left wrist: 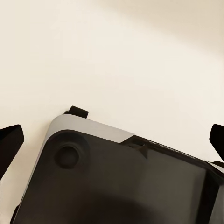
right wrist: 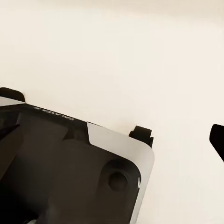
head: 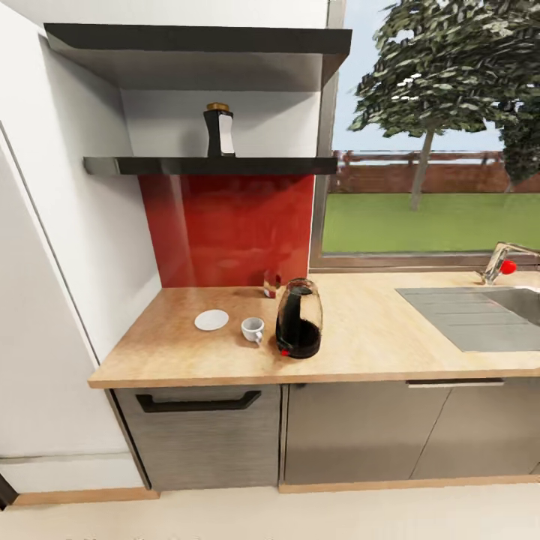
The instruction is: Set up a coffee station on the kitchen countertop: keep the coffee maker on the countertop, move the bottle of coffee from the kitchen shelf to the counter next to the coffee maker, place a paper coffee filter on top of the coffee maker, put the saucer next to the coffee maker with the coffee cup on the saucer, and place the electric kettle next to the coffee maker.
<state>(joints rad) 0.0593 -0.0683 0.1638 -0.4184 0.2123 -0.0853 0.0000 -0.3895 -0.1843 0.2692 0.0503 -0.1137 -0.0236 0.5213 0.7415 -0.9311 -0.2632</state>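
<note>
The bottle of coffee [head: 219, 131] is seen standing upright on the kitchen shelf [head: 150, 166], a thin black slab fixed to the wall above a red backsplash [head: 232, 225], with a thicker black shelf [head: 195, 41] above it. Below, on the countertop [head: 375, 330], the electric kettle [head: 299, 319] is set near the middle of the left stretch, between the back edge and the front edge. The coffee cup [head: 253, 328] is placed just beside the kettle toward the left end, and the saucer [head: 211, 320] lies flat farther left, apart from the cup. A small glass item behind the kettle, near the back edge, cannot be identified. The steel sink [head: 480, 315] is inset toward the right end.

In the wrist views, the left gripper [left wrist: 112, 140] and right gripper [right wrist: 112, 140] are held wide apart over the robot's base [left wrist: 121, 182] and pale floor [right wrist: 116, 56], well away from the bottle and holding nothing.
</note>
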